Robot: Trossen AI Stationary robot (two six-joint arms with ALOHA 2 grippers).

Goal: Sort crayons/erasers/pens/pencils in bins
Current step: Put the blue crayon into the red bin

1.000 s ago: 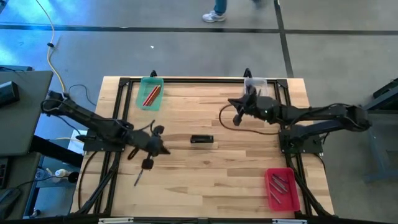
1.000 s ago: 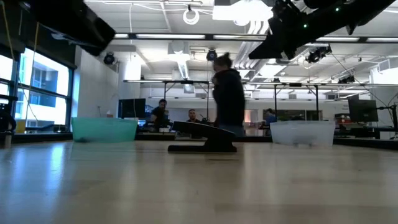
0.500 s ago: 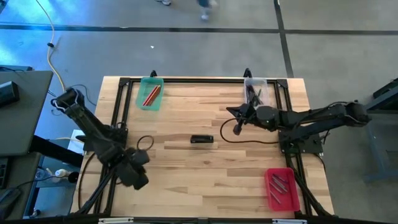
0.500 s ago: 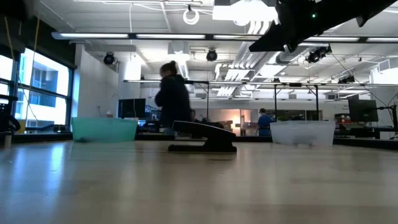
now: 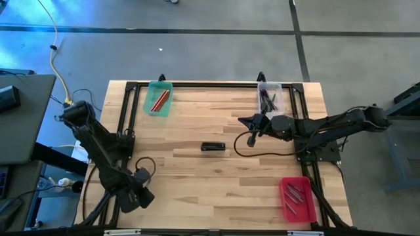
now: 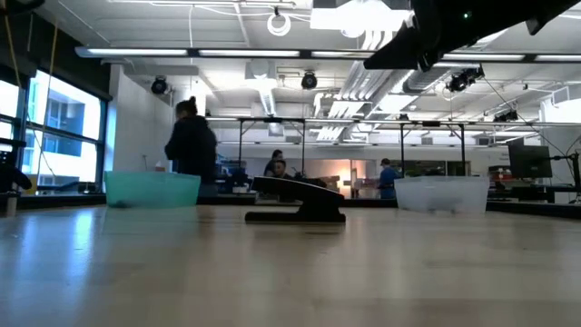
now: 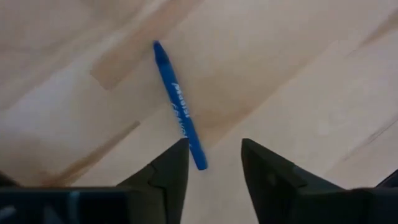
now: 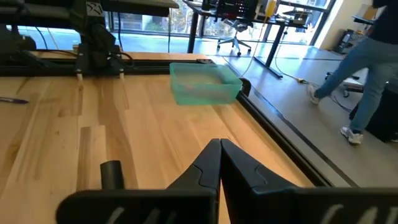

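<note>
A: We start with the blue crayon [image 7: 180, 107]. It lies flat on the wooden counter [image 5: 216, 183], tilted, its near end just at the tips of the left claw [image 7: 213, 155]. Those fingers [image 7: 171, 168] stand apart with counter showing between them, and we see nothing gripped.

B: From above we find that left claw [image 5: 131, 196] low at the counter's near-left edge. We cannot make out the crayon itself from there.

A: Then the bins. The green bin [image 5: 159, 98] sits at the far-left corner with red pencils [image 5: 160, 99] inside. The clear bin [image 5: 269, 96] is at the far right and holds dark pens [image 5: 268, 99]. The red bin [image 5: 297, 198] is at the near-right corner with slim grey sticks in it.

B: A small black object [image 5: 212, 147] lies mid-counter, well apart from all three bins.

A: The right claw [image 5: 250, 138] hangs above the counter just near the clear bin. In its wrist view the fingers [image 8: 205, 165] meet, pressed together on nothing.

B: Beyond the counter, we see a person [image 6: 191, 150] walking in the room.
</note>
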